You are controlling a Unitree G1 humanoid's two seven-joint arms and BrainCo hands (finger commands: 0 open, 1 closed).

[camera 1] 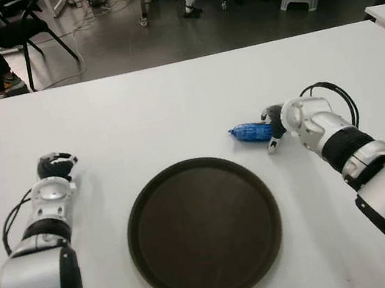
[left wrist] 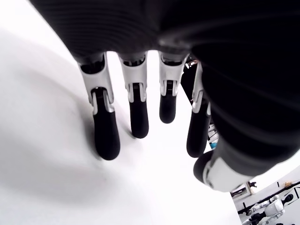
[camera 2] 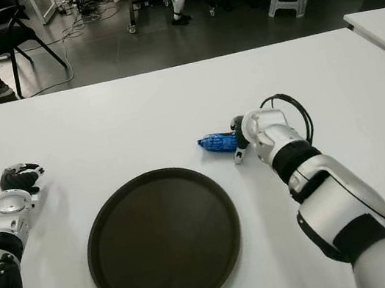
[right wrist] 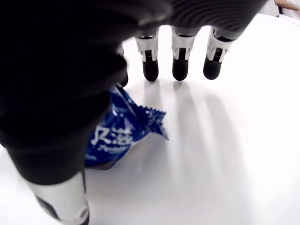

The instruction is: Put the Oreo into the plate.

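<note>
Oreo (camera 1: 251, 133): blue packet I see on the white table (camera 1: 172, 110), just beyond the plate (camera 1: 204, 229), at my right hand (camera 1: 279, 125), whose fingers (right wrist: 181, 65) hang spread, unclosed. Left hand (camera 1: 55, 168): far left, fingers relaxed, empty. Bare table surrounds the plate.

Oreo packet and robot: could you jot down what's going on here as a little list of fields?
Oreo: blue packet lying on the white table, beyond the plate's far right edge
Plate: dark round plate, nothing on it
Right hand: right hand at the packet, fingers spread, not closed on it
Left hand: left hand left of the plate, fingers relaxed, holding nothing
Task status: Oreo not yet in plate
</note>
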